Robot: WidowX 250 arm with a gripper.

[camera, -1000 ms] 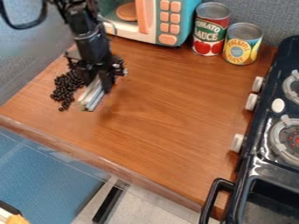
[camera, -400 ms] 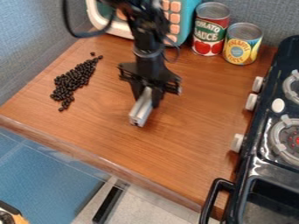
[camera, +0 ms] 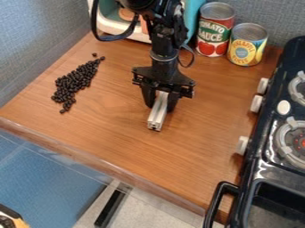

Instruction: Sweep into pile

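Toward one o'clock on the table point(camera: 179, 147), you can read "TOMATO SAUCE" in pale letters on the red and green label of the taller can point(camera: 216, 31). At four o'clock from it, just beside, your shorter can point(camera: 246, 45) says "PINEAPPLE" on its yellow label; you can't make out the smaller word beneath.

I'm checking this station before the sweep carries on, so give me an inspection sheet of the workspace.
Surface: wooden counter, no spill seen other than the beans.
Job's things: black beans in a long slanting heap at left, a few loose at its ends; pale bar right of them.
Clutter: two cans, red and yellow, standing at the back.
Gripper: fingers closed on the bar.
Cables: black loop in front of the toy microwave, away from the beans.
Surroundings: toy stove at right.
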